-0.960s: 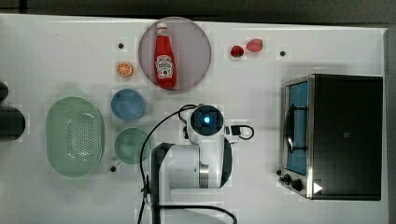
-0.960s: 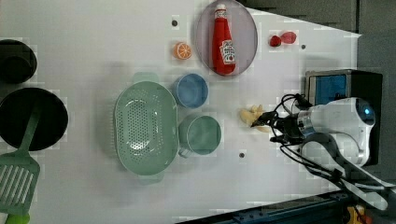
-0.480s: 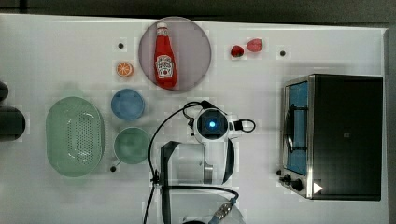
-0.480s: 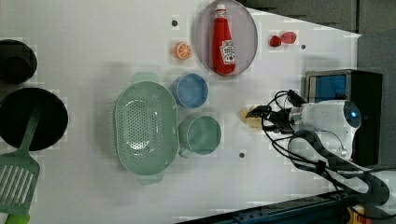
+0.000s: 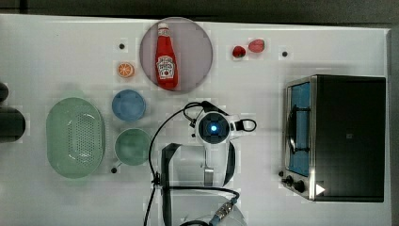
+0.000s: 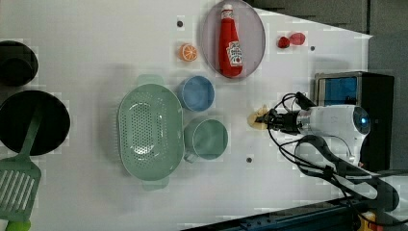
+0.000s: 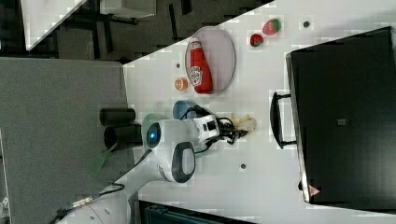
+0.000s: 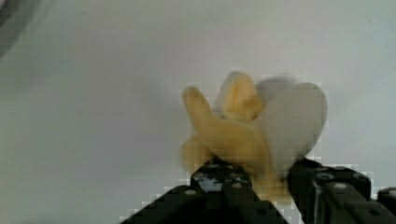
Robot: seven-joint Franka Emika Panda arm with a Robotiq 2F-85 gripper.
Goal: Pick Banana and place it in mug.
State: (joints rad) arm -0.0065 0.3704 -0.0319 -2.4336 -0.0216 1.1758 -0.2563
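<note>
The Banana (image 6: 257,119) is a small pale-yellow lumpy fruit lying on the white table, at the left view's right of the mug. My gripper (image 6: 269,120) reaches it from the left view's right, low over the table. In the wrist view the black fingers (image 8: 219,179) press against both sides of the Banana (image 8: 247,130), so the gripper (image 8: 266,186) is shut on it. The right view has the Banana (image 7: 245,123) at the fingertips of the gripper (image 7: 238,132). The pale green mug (image 5: 132,147) stands upright, empty, at the top view's left of the arm; the arm hides the Banana in the top view.
A blue cup (image 5: 128,105) sits just beyond the mug, a green colander (image 5: 75,136) beside both. A ketchup bottle (image 5: 166,56) lies on a round plate, an orange slice (image 5: 125,70) near it. A toaster oven (image 5: 339,136) fills the top view's right.
The arm shifted toward the top view's top edge and came down onto the Banana. The fingers went from wide open to closed against it.
</note>
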